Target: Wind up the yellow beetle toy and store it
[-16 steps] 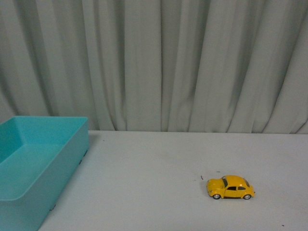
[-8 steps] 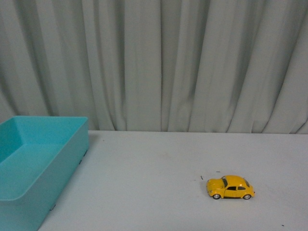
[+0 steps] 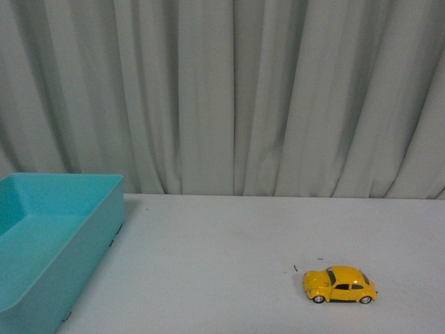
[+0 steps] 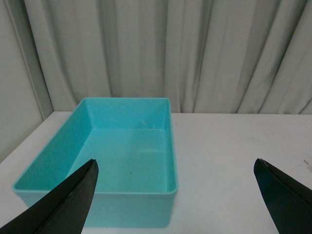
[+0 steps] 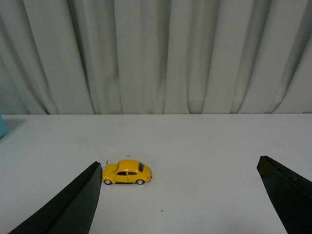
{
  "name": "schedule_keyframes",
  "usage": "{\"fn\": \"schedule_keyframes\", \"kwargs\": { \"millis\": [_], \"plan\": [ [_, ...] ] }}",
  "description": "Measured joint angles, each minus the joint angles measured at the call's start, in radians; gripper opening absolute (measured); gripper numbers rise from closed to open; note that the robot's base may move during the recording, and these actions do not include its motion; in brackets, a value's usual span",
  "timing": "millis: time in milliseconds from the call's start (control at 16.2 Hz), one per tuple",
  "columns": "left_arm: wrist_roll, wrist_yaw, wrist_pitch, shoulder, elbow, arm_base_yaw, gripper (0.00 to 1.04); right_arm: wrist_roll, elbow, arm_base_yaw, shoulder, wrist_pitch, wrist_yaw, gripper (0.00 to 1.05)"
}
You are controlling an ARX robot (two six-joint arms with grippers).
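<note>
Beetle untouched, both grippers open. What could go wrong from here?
1. The yellow beetle toy stands on its wheels on the smooth table; a glancing finger may roll it away.
2. It lies nearer one finger of the open right gripper, so closing could shove it aside.
3. The teal bin sits far across the table; a loose grip risks a drop.

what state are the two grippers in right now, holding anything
Left gripper: open, empty, facing the blue bin.
Right gripper: open, empty; the yellow toy car lies untouched ahead of it.
</note>
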Motion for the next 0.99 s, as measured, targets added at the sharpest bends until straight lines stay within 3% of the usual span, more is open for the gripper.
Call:
{"fn": "schedule_keyframes", "kwargs": {
  "millis": [989],
  "plan": [
    [0.000,0.000,-0.001,0.000,0.000,0.000,0.98,0.000,0.000,0.000,0.000,0.000,0.000,0.98]
  ]
}}
